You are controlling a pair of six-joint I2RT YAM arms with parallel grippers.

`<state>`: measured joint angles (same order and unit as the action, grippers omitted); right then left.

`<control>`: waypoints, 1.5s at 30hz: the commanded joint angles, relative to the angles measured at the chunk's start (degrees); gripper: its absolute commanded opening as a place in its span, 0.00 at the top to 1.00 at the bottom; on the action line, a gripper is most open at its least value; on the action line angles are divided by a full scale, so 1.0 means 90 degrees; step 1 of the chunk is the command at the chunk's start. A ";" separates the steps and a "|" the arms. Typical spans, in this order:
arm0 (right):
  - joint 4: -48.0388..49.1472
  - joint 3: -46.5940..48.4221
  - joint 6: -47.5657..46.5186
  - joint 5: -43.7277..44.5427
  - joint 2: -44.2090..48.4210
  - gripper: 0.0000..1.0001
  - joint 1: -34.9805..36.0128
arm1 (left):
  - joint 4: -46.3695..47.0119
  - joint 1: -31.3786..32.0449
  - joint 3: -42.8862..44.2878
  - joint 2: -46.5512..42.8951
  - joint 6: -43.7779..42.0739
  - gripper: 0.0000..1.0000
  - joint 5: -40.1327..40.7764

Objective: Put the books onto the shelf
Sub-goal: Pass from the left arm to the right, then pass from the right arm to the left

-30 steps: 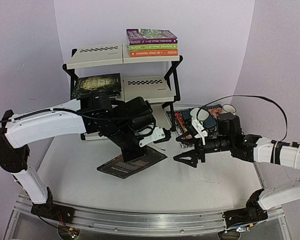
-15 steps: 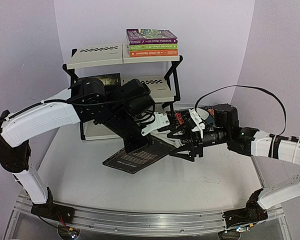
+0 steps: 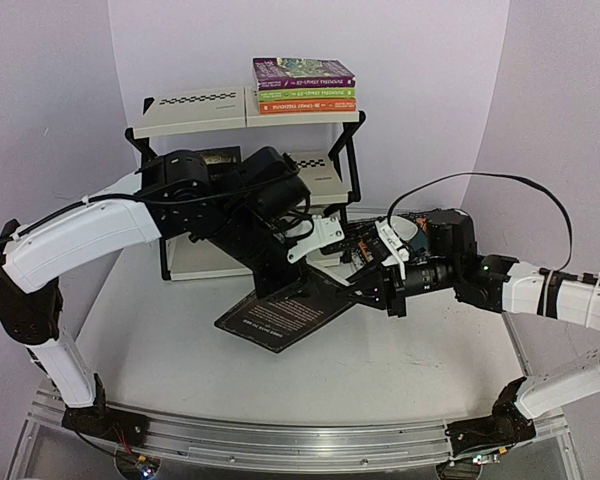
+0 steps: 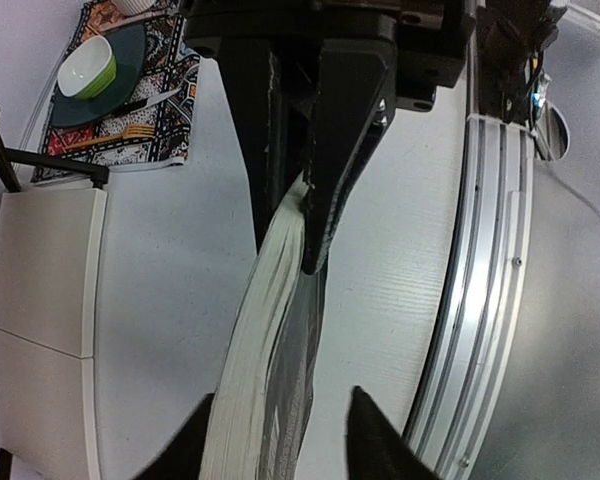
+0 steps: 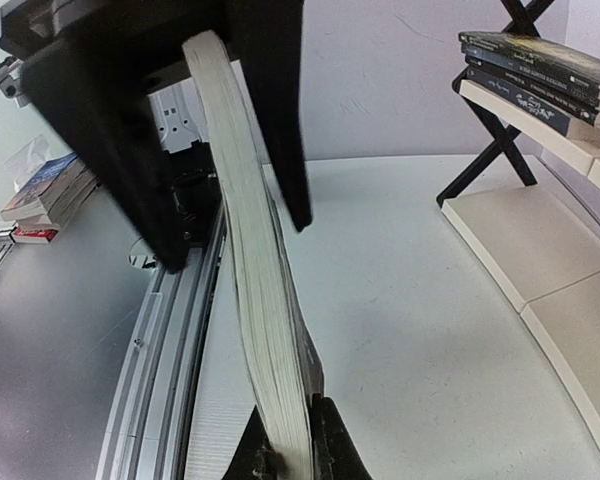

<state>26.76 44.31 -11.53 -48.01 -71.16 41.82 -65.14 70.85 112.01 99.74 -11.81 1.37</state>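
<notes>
Book (image 3: 288, 315): black pbk, held off table (image 3: 420, 370) betw. both arms, likely for handover.
R gripper (image 5: 285, 462): pinched on bk's edge.
L gripper (image 4: 290, 245): fingers straddle bk; open, not clamped.
Shelf (image 3: 202, 112): three bks stacked on top tier.

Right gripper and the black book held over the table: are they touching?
Touching. In the right wrist view the right gripper has both fingertips pinched on the page edge of the black book.

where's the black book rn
In the top view the black book is held above mid-table, in front of the shelf, between the left gripper and the right gripper, which grips its right edge.
</notes>
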 commanded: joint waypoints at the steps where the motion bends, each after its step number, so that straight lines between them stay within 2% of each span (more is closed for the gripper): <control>1: 0.0322 0.0154 0.0319 0.0186 0.0337 1.00 -0.0017 | 0.1012 -0.0262 -0.0797 -0.1030 0.0124 0.29 -0.0628; 3: 0.0330 0.0206 0.0567 0.0183 0.0345 1.00 -0.0100 | 0.1443 -0.0312 -0.1418 -0.1474 0.0283 0.03 -0.0520; 7: 0.0341 0.0232 0.0747 0.0165 0.0427 1.00 -0.0162 | 0.1866 -0.0384 -0.2472 -0.2142 0.0518 0.01 -0.0314; 13: 0.0336 0.0413 0.0961 -0.0352 0.0356 1.00 -0.0164 | 0.2304 -0.0465 -0.3407 -0.2866 0.0449 0.19 -0.0752; 17: 0.0331 0.0638 0.1177 -0.1039 0.0153 1.00 -0.0165 | 0.2430 -0.0559 -0.3676 -0.2997 0.0438 0.22 -0.0788; 18: 0.0331 0.0664 0.1205 -0.1108 0.0123 1.00 -0.0160 | 0.2434 -0.0597 -0.3691 -0.2997 0.0448 0.26 -0.0823; 20: 0.0333 0.0667 0.1205 -0.1135 0.0113 1.00 -0.0164 | 0.2440 -0.0637 -0.3690 -0.2975 0.0472 0.42 -0.0868; 21: 0.0336 0.0663 0.1203 -0.1149 0.0127 1.00 -0.0162 | 0.2447 -0.0649 -0.3687 -0.2953 0.0481 0.44 -0.0844; 24: 0.0317 0.0654 0.1165 -0.1300 0.0141 1.00 -0.0165 | 0.2429 -0.0705 -0.3659 -0.2905 0.0520 0.36 -0.0659; 25: 0.0310 0.0656 0.1164 -0.1305 0.0142 1.00 -0.0165 | 0.2433 -0.0731 -0.3649 -0.2916 0.0521 0.38 -0.0714; 28: 0.0303 0.0602 0.1114 -0.1220 0.0193 1.00 -0.0165 | 0.2439 -0.0777 -0.3578 -0.2956 0.0520 0.59 -0.0918; 31: 0.0252 0.0548 0.1024 -0.1170 0.0230 1.00 -0.0162 | 0.2434 -0.0782 -0.3523 -0.2951 0.0481 0.65 -0.0972; 35: 0.0215 0.0547 0.1011 -0.1179 0.0230 1.00 -0.0160 | 0.2406 -0.0782 -0.3487 -0.2893 0.0476 0.79 -0.1258; 39: 0.0180 0.0555 0.0986 -0.1187 0.0230 1.00 -0.0163 | 0.2404 -0.0782 -0.3375 -0.2805 0.0464 0.68 -0.1495; 42: 0.0152 0.0545 0.0967 -0.1194 0.0245 1.00 -0.0165 | 0.2395 -0.0782 -0.3275 -0.2749 0.0454 0.69 -0.1536; 43: 0.0146 0.0536 0.0968 -0.1198 0.0244 1.00 -0.0165 | 0.2391 -0.0785 -0.3251 -0.2744 0.0449 0.74 -0.1531; 45: 0.0122 0.0512 0.0947 -0.1198 0.0264 1.00 -0.0162 | 0.2385 -0.0782 -0.3180 -0.2701 0.0451 0.91 -0.1502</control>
<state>24.67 46.87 -2.17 -55.81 -70.67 40.42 -45.89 64.05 79.64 75.11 -7.49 -10.96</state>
